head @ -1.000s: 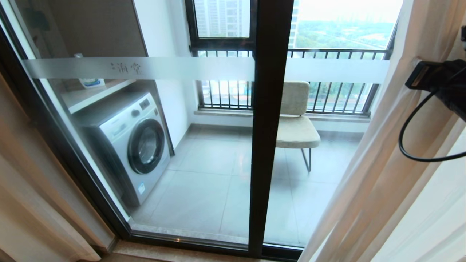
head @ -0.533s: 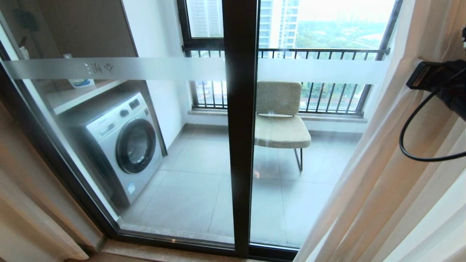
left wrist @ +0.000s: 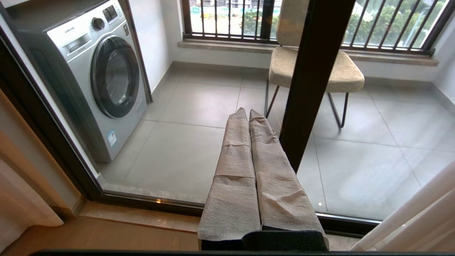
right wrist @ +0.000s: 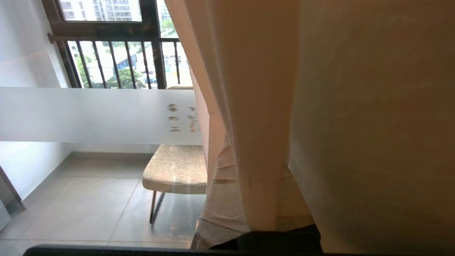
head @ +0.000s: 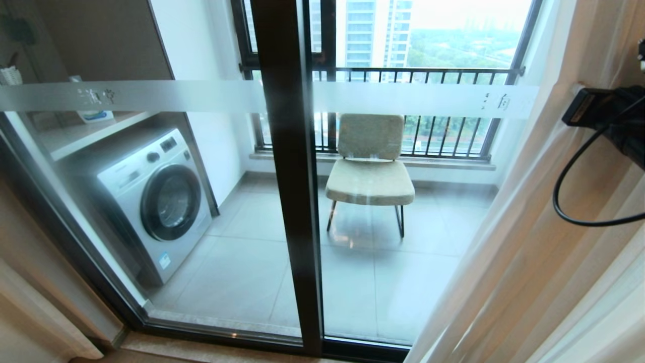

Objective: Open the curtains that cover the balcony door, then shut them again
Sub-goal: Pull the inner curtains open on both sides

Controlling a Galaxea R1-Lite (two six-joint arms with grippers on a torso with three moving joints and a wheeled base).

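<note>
Head view: right curtain pinched at the door's edge

Head view showed the balcony door [head: 287, 201] almost fully uncovered, its dark centre post standing between two clear panes crossed by a frosted band. Curtains [head: 544, 242] hung bunched at the right edge, beige drape and sheer panel together; a second beige fold sat at the far left of the frame.

Right gripper [right wrist: 245, 209] was buried in the right-hand drape. Right wrist view showed its cloth-wrapped fingers [right wrist: 220, 199] on either side of a fold, jaws pressed together and pinching the fabric. Grip sat on the drape's leading edge, probably so the whole panel would follow the arm along the rail.

Left gripper [left wrist: 249, 117] hung low before the glass, jaws pressed together on nothing, clear of both drapes. Judged parked, out of the working arm's way.

Beyond the glass: washing machine [head: 156, 196] at left, padded chair [head: 370, 171] under the railed window.

Judgement: opening step looked done or nearly so on the right side; closing not yet begun. Risk noted: thin sheer could slip from the pinch while the heavier drape moves
</note>
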